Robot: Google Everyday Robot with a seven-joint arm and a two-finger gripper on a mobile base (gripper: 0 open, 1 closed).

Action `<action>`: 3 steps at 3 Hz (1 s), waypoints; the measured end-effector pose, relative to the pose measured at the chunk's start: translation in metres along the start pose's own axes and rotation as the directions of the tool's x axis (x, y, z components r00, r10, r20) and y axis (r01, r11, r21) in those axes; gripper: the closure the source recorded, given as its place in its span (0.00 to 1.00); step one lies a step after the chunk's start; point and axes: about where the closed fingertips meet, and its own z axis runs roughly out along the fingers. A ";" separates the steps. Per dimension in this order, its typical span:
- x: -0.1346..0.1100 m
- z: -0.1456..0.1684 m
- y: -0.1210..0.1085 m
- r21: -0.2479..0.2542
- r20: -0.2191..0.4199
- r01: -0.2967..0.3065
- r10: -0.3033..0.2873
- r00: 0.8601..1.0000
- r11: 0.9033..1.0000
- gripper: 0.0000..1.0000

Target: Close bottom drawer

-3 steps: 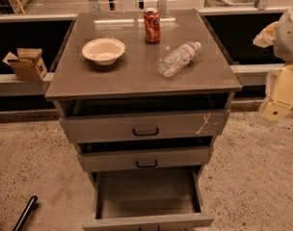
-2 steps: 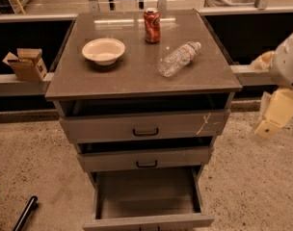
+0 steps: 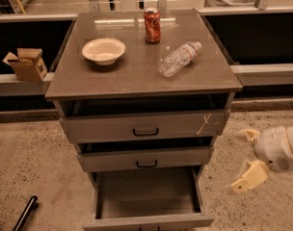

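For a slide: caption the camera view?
The bottom drawer stands pulled out; the open gripper hangs low, right of the cabinet, touching nothing.

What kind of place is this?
Likely an office or lab workspace: a grey drawer cabinet with its bottom drawer open, a rail behind, speckled floor. The tool hangs open at the cabinet's lower right.

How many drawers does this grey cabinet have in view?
3. The top drawer sits just under the tabletop, the middle drawer below it, and the bottom drawer lowest, pulled far out. The tool hangs open at the right, touching none.
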 end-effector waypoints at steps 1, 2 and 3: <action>0.015 0.000 0.000 0.015 0.097 -0.062 0.060 0.993 0.998 0.00; 0.015 0.000 0.001 0.015 0.097 -0.062 0.060 0.993 0.998 0.00; 0.026 0.017 -0.011 0.060 0.089 -0.049 0.044 0.995 0.997 0.00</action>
